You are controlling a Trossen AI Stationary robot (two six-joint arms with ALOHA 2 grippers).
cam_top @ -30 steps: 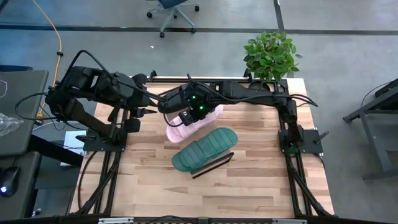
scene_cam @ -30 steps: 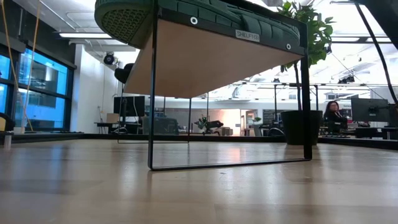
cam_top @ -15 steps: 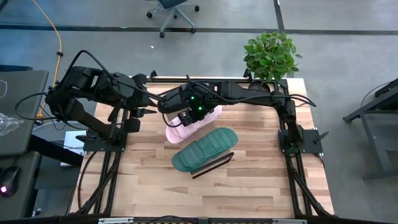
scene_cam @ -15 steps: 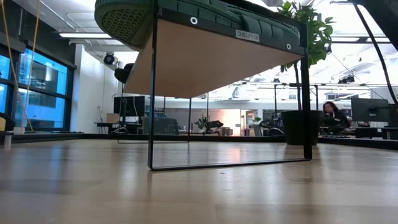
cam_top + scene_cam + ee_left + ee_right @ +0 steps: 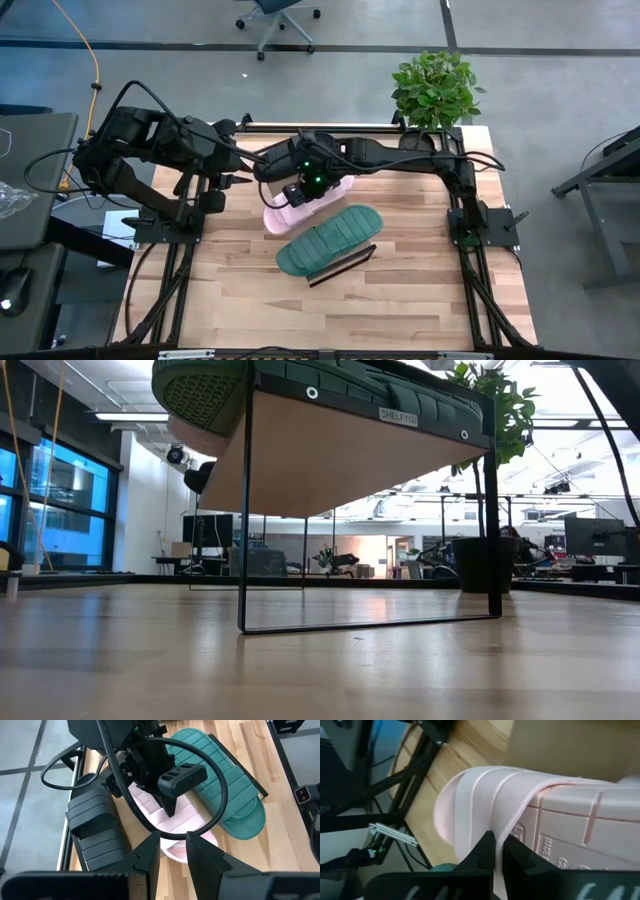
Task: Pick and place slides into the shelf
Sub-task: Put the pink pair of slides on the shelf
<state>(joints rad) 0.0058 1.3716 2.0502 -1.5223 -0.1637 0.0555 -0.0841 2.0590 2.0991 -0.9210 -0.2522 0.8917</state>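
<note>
My right gripper reaches across the far middle of the table, shut on the pale pink slide, which also shows in the right wrist view. The dark green slide lies sole down on the light-wood shelf, which stands on its dark thin rails. My left gripper waits at the far left, open and empty, pointing at the pink slide. The black slide shows at the left of the left wrist view. My right gripper pinches the pink slide's strap at its edge between its two fingers. The fingers come from above, slanting down from the far right. The slide is lifted clear of the table and tilted, its patterned footbed facing up.
A potted plant stands at the table's far right corner. The bare butcher-block top runs along the near side. Dark arm frames stand along the left and right edges.
My right gripper has gone a little toward the table's left and near edges with the pink slide, which stays pinched and off the table. The green slide and the shelf have kept still.
</note>
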